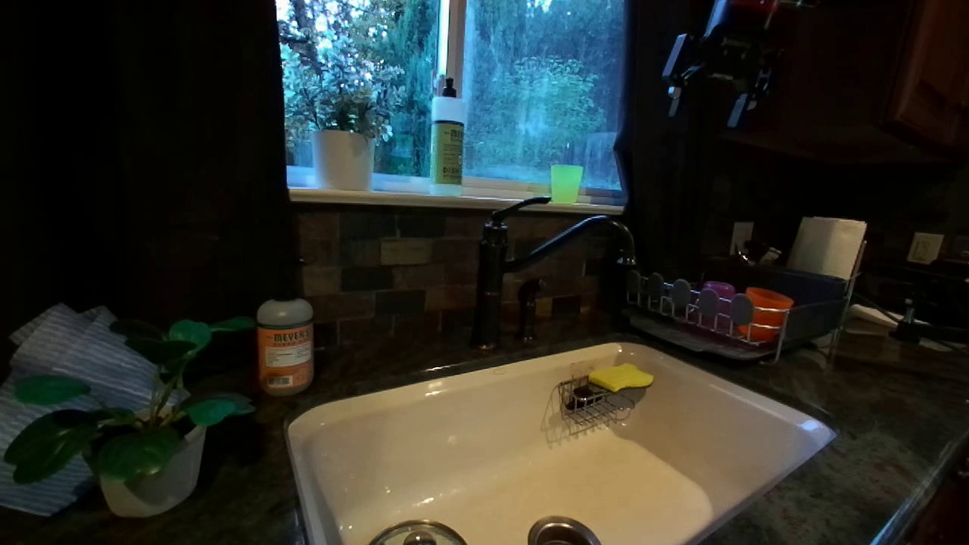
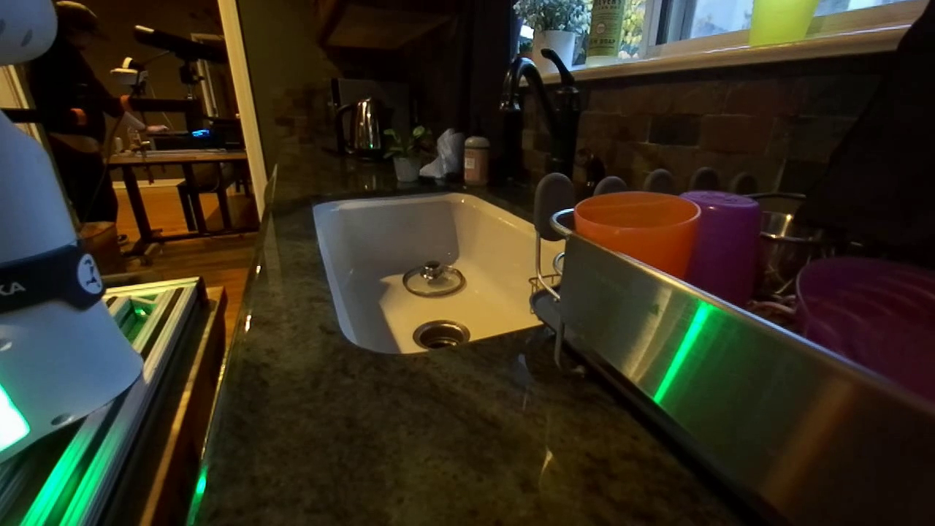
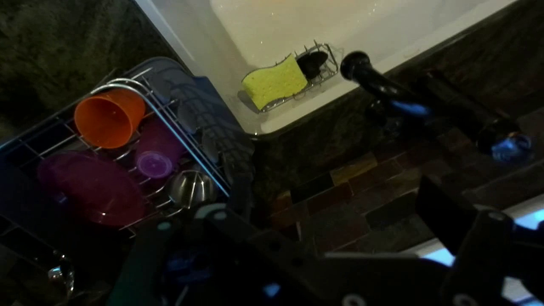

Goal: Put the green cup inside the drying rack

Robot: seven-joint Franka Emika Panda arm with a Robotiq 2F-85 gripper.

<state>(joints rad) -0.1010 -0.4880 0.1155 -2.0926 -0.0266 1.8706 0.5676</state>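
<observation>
The green cup (image 1: 566, 184) is standing upright on the windowsill (image 1: 394, 198), close to its end, and a soap bottle (image 1: 447, 151) and a potted plant (image 1: 343, 159) stand on the same sill. I see the claw (image 1: 703, 113) hanging high in the air, apart from the cup; its two jaws are spread from each other. The drying rack (image 2: 628, 329) is on the dark table (image 2: 402, 438) beside the white sink (image 1: 469, 431) and holds, among other things, an orange cup (image 2: 635, 241) and a purple cup (image 2: 723, 248). Inside the sink, a yellow sponge (image 3: 276, 83) lies on a small wire holder (image 1: 594, 412).
</observation>
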